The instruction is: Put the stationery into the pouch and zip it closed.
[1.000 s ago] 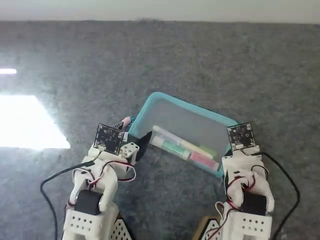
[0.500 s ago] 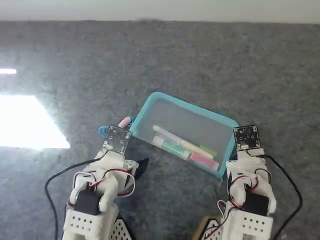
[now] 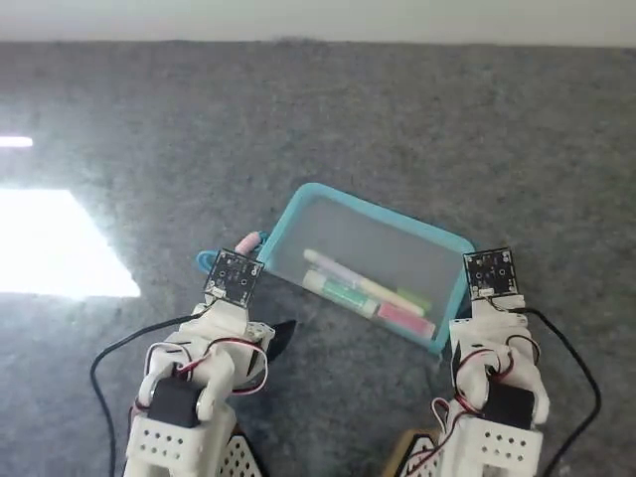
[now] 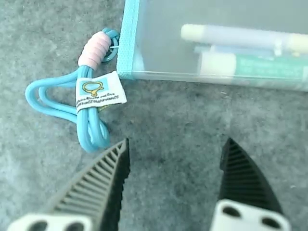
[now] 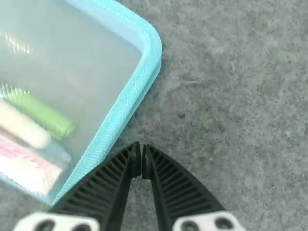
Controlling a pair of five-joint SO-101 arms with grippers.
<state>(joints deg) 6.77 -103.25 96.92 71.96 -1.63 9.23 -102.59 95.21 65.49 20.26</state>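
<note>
The pouch lies flat on the grey desk, a little below and right of the middle of the high view. The stationery is inside it and shows through the clear side. A blue cord with a pink bead hangs off the pouch's left corner.

The left tool is spread wide with nothing in it, and the cord lies just beside one of its fingers. If this tool dips or swings, it could hook the loop and tug the zip open, or drag the whole pouch.

The right tool is squeezed tight and holds nothing. Its tips sit just beside the pouch's blue edge, so a push forward could shove the pouch away.

It is hard to tell if the zip is shut right to the end. If a gap is left, a pen might slip out.
</note>
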